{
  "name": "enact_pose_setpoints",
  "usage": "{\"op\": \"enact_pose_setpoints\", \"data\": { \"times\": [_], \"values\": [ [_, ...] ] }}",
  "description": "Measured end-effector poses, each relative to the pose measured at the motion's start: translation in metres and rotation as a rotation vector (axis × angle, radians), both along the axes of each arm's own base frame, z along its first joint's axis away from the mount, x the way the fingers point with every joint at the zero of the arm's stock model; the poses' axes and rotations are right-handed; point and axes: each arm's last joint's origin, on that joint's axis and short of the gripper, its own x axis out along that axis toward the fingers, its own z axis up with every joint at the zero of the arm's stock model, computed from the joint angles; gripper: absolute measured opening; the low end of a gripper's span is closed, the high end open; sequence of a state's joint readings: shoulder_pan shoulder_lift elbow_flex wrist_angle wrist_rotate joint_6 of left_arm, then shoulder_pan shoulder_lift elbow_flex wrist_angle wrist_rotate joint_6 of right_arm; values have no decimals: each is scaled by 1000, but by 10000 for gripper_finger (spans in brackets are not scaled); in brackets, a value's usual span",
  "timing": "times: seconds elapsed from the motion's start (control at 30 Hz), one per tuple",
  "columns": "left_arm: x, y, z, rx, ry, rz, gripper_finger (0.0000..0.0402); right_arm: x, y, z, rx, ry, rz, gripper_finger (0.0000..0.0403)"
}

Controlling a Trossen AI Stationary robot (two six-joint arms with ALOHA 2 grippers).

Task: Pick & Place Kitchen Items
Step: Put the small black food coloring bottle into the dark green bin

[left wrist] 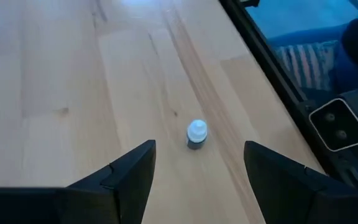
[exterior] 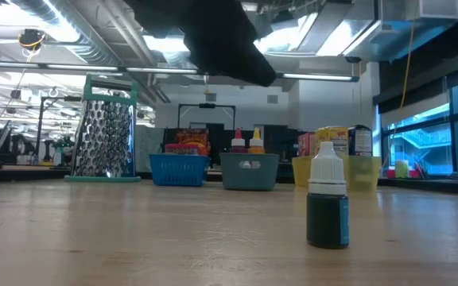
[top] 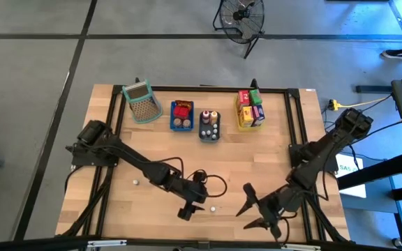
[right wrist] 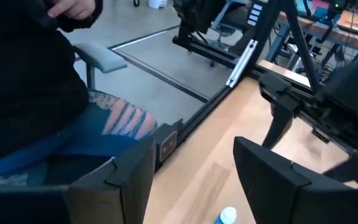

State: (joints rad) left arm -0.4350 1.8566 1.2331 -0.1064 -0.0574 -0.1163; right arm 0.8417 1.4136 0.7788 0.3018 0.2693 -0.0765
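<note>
A tiny bottle [exterior: 327, 203] with a white cap and a dark green-blue body stands upright on the wooden table [top: 257, 167] near its front edge. It also shows as the bottle [top: 213, 208] and the bottle [left wrist: 196, 134]. My left gripper [top: 189, 209] is open just left of it; in its wrist view my left gripper [left wrist: 197, 180] has the bottle ahead, beyond its fingertips. My right gripper [top: 250, 213] is open to the right of the bottle, empty. In its wrist view my right gripper [right wrist: 191, 180] has only the bottle's cap [right wrist: 227, 216] at the picture's edge.
A second small white piece [top: 136, 181] lies toward the left. At the far edge stand a grater [top: 139, 102], a blue tray [top: 181, 116], a grey tray [top: 209, 126] and a yellow tray [top: 250, 111], all with items. A seated person [right wrist: 36, 93] is beyond the table's edge.
</note>
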Motion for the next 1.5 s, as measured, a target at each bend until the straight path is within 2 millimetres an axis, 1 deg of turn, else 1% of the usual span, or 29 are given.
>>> {"op": "enact_pose_setpoints", "data": {
  "times": [0.1, 0.23, 0.4, 0.5, 0.57, 0.73, 0.87, 1.0, 1.1, 1.23, 1.33, 1.5],
  "values": [
    [1, -1, 0, 9, -20, -18, 239, -4, 4, 1, 12, -10, 19, 217],
    [4, 2, 2, 77, -71, -22, 239, -9, 11, 6, 49, -43, 46, 217],
    [5, 4, 3, 70, -73, 11, 239, -19, 20, 12, 76, -96, 95, 217],
    [5, -1, 5, 67, -108, 67, 239, -25, 26, 15, 85, -134, 93, 217],
    [6, -7, 3, 57, -135, 87, 239, -29, 28, 17, 82, -155, 68, 217],
    [5, -25, -11, 53, -149, 54, 239, -33, 31, 19, 114, -166, 41, 217],
    [5, -38, -21, 54, -177, 48, 239, -35, 32, 20, 137, -163, 45, 217],
    [7, -43, -25, 74, -219, 66, 239, -35, 33, 22, 159, -175, 43, 217],
    [9, -43, -32, 75, -209, 103, 239, -33, 36, 21, 181, -188, 45, 217],
    [11, -41, -40, 61, -183, 129, 239, -29, 42, 14, 203, -198, 48, 217],
    [11, -41, -41, 59, -183, 128, 239, -27, 46, 8, 212, -203, 48, 217],
    [11, -40, -40, 32, -176, 148, 239, -25, 49, 5, 247, -201, 44, 217]
  ]
}}
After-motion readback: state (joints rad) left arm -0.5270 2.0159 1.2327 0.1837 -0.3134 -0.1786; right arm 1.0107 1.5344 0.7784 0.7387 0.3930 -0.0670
